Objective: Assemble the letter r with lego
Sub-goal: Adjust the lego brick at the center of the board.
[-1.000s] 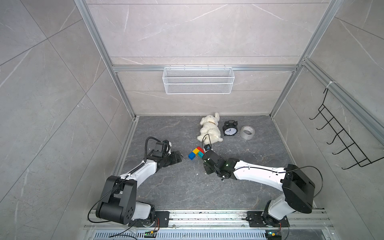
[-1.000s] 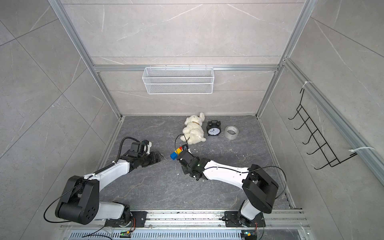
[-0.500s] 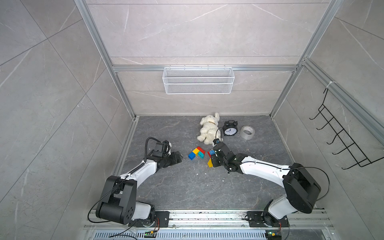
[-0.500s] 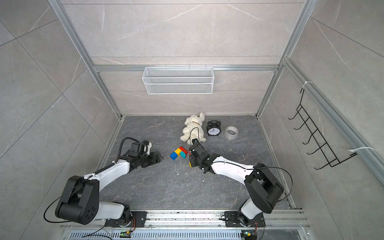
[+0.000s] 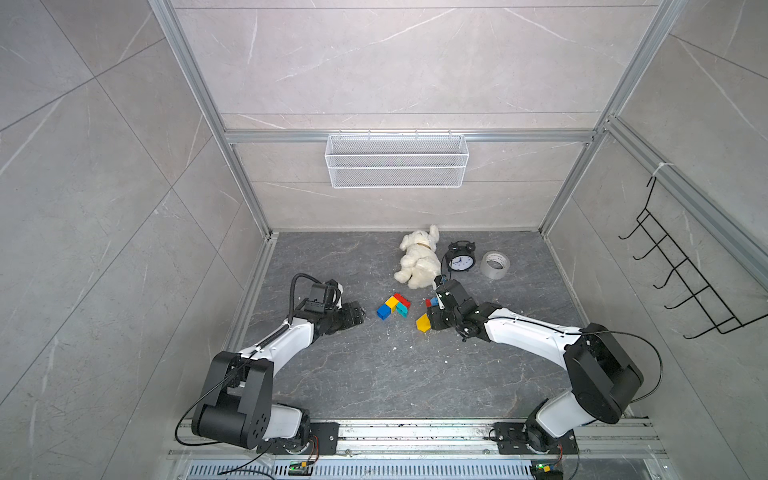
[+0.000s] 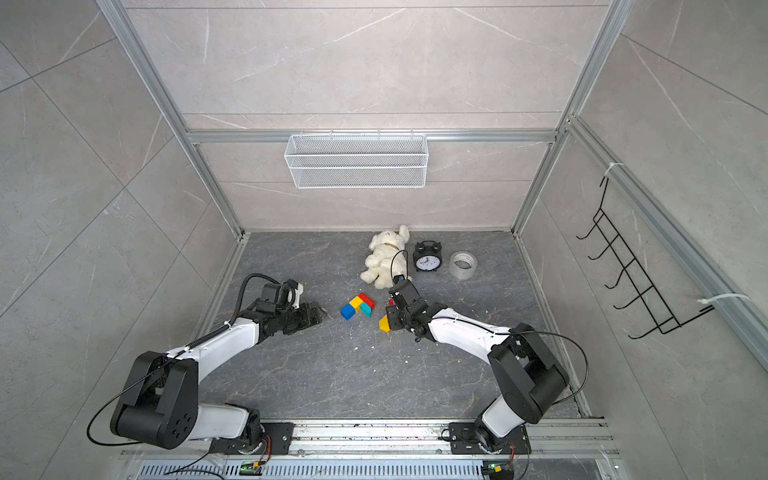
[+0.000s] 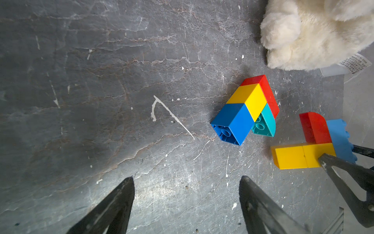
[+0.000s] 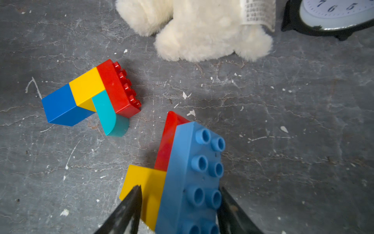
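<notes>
The right wrist view's edge is cutting off the plush toy (image 8: 202,26), the clock (image 8: 334,16) and the long blue brick (image 8: 192,162); whether the right pincer (image 8: 181,189) is gripping it is not showing.

In both top views the illumination was even, diffuse and overhead: pale walls were bright, the dark table (image 5: 374,374) showed only short, soft shadows beneath the arms, and the walls splayed outward toward the picture edges. In the left wrist view a pale sheen lay on the table between the jaws of the left gripper (image 7: 186,177), which were soft-edged and out of focus. In the right wrist view the jaws of the right gripper (image 8: 180,187) and the nearest blue brick (image 8: 194,154) were blurred, the plush toy (image 8: 202,30) was close to overexposure, and the clock (image 8: 334,12) face carried a pale reflection.
</notes>
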Tool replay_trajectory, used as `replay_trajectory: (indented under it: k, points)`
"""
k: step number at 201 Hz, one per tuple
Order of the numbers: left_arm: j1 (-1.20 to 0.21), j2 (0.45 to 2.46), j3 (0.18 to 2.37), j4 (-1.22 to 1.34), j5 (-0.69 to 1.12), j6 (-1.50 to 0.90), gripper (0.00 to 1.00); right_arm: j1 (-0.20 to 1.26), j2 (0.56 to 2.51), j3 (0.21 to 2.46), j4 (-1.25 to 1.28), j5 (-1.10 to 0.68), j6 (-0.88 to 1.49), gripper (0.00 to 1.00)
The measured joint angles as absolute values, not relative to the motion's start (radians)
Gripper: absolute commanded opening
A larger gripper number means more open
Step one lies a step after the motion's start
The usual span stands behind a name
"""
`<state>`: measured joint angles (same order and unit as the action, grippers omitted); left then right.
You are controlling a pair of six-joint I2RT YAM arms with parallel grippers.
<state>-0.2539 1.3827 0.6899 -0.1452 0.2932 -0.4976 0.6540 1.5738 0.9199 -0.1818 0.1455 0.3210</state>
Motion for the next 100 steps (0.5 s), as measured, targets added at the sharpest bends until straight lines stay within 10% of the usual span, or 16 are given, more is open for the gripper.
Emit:
replay_trajectory:
  k: [100]
  points:
    - [-0.254,1.358,0.691,-0.147,0.262,-0.491,0.85,0.581,1.473,0.881,-0.223,0.171,0.281,0.66]
